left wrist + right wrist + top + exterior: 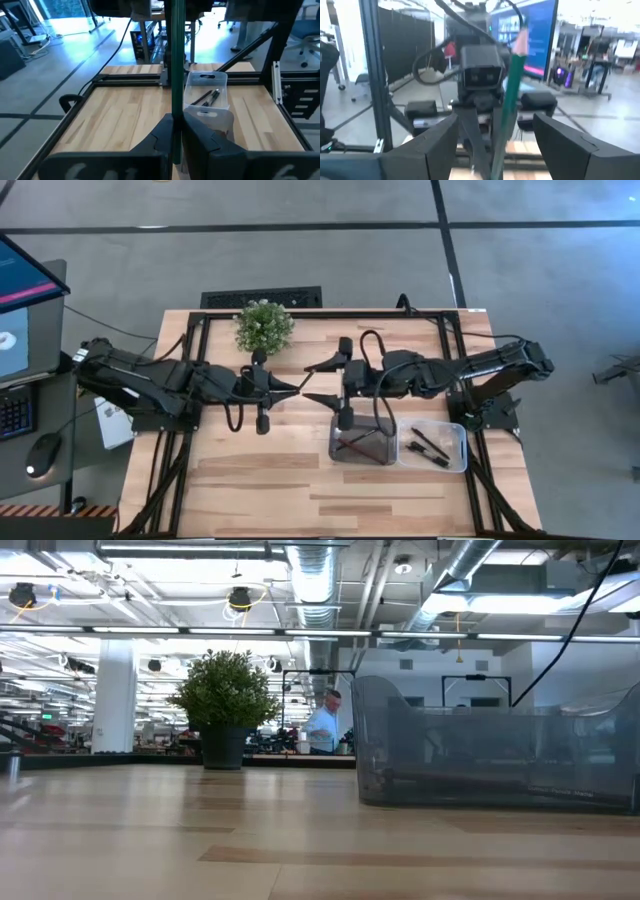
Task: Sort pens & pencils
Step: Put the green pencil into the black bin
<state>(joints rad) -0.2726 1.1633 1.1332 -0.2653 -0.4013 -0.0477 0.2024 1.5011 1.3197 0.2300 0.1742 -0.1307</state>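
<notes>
I see open tabletop [250, 480] toward the left front; the potted plant [263, 326] and two bins [398, 445] block elsewhere.

Left gripper [292, 388] faces right gripper [318, 383] mid-table, beside plant [263, 326]

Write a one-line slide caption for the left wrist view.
Left gripper shut on a green pencil, with two bins ahead on the table.

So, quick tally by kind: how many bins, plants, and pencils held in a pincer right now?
Bins: 2, the grey bin and the clear bin
Potted plant: 1
Pencils held: 1, the green pencil in the left pincer
Total: 4
</notes>
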